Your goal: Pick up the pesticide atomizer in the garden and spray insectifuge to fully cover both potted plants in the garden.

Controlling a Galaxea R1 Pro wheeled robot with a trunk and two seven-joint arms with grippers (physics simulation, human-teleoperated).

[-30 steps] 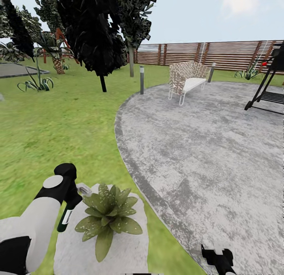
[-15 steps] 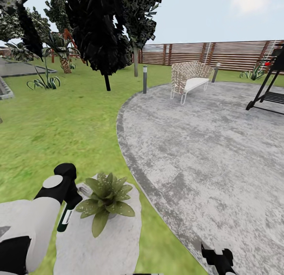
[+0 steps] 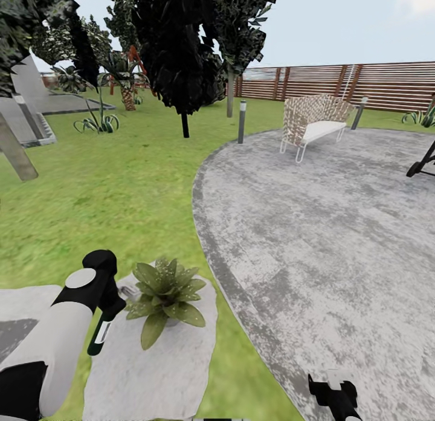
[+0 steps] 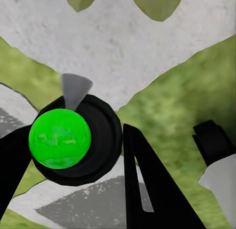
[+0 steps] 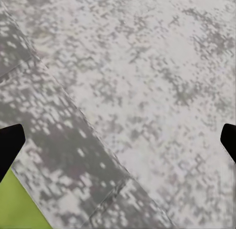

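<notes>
Left tool: my left tool (image 3: 107, 306) was closed around the pesticide atomizer (image 3: 100, 335), the dark bottle hanging below the grip with its whitish head (image 3: 129, 290) aimed toward the plant. In the left wrist view the bottle (image 4: 73, 140) sat clamped between the black fingers (image 4: 147, 184), showing a green round end.

Right tool: my right tool (image 3: 333, 395) hung low over the patio (image 3: 338, 228); in the right wrist view its fingertips (image 5: 10, 143) stood wide apart with nothing between them.

Plant: one potted plant (image 3: 163, 291) sat on a pale stone slab (image 3: 157, 366) in the lawn (image 3: 121, 191), toward the slab's far edge, just beside the spray head.

Second plant: I could not pick it out here.

Stage: I judged the spraying to be at the first plant.

Risk: with the nozzle so near the near leaves, spray could miss the far side and leave cover incomplete; a tilted bottle could slip in the grip.
</notes>
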